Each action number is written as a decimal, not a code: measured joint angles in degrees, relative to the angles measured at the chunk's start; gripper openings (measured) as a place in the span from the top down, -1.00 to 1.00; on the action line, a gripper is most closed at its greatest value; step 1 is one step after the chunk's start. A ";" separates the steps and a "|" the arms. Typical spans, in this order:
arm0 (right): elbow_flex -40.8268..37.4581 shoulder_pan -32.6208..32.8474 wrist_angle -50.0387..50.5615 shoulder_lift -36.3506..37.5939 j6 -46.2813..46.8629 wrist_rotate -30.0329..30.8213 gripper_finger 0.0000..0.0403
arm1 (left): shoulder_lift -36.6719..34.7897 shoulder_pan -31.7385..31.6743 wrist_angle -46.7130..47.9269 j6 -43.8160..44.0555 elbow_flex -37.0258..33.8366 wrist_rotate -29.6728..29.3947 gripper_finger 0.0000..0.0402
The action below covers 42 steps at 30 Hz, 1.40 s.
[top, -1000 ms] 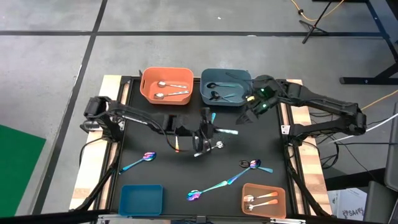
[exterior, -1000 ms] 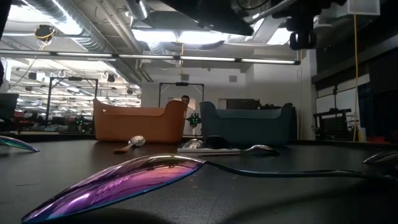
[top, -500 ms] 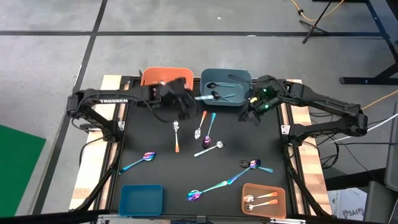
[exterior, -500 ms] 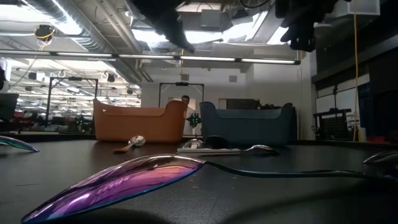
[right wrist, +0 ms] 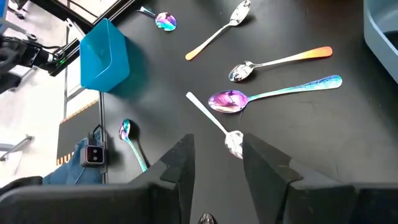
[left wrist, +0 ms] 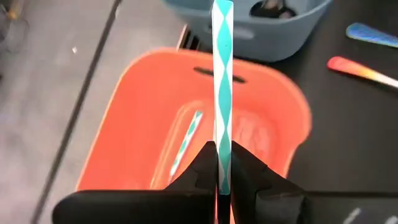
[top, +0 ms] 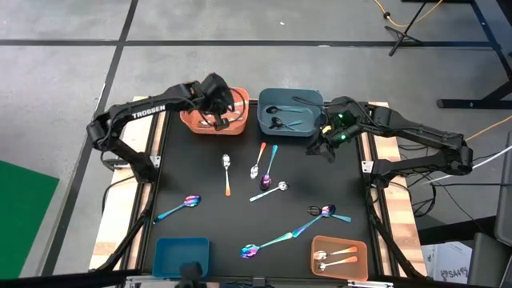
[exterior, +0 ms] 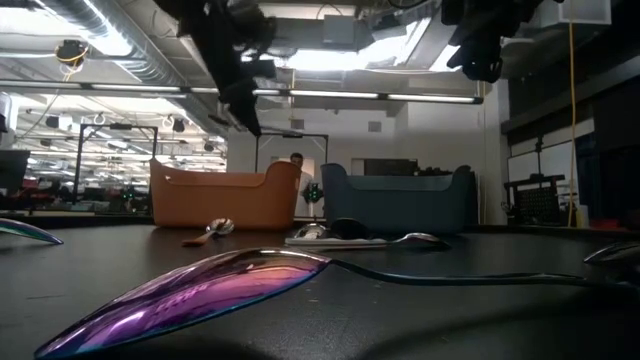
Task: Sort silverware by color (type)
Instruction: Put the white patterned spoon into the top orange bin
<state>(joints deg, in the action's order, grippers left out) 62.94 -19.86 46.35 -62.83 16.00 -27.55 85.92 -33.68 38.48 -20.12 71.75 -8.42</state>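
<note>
My left gripper (top: 216, 102) hangs over the far orange bin (top: 192, 112), shut on a spoon whose thin handle (left wrist: 222, 74) looks striped teal and white. Silver spoons lie inside that bin. My right gripper (right wrist: 217, 180) is open above the table's far right, beside the blue-grey bin (top: 290, 128) of black spoons. Flat on the black mat lie orange-handled spoons (top: 226, 172) (top: 256, 160), a silver spoon (top: 270, 190), and iridescent teal-handled spoons (top: 270, 164) (top: 180, 206) (top: 272, 238) (top: 324, 212). My left gripper pinches the spoon's handle (left wrist: 222, 146) between its two fingers (left wrist: 202, 165). The handle runs along the fingers and sticks out past their tips. The fingers point down over the orange bin (left wrist: 137, 124). The spoon is lifted clear; its bowl end is hidden behind the fingers.
A blue bin (top: 182, 256) stands at the near left and a smaller orange bin (top: 338, 256) with orange-handled spoons at the near right. The mat's wooden border (top: 140, 160) frames both sides. A person stands in the room beyond (exterior: 298, 160).
My left gripper has moved from the middle of the mat with the spoon and swung toward the far left, ending above the orange bin. The spoon is still held clear of the table. The other spoons lie as before.
</note>
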 joint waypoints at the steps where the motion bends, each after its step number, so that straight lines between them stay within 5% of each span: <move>1: 0.00 0.00 0.00 0.00 -0.02 0.00 0.40 | 0.52 -1.26 -0.14 -0.58 0.00 0.53 0.95; 11: 0.00 0.00 0.01 -0.02 -1.60 1.54 0.41 | 9.80 -10.92 -0.22 -8.61 0.00 6.73 0.95; 24: 0.00 0.00 0.02 -0.04 -1.74 1.62 0.41 | 20.37 -14.36 -1.00 -9.04 0.00 7.71 0.92; 42: 0.00 0.00 0.04 -0.04 -1.74 1.62 0.41 | 20.52 -14.31 -0.44 -10.06 0.15 7.44 0.90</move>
<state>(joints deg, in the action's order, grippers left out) 62.94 -19.86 46.39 -62.87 14.26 -25.93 106.43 -47.99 38.04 -30.17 71.90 -0.97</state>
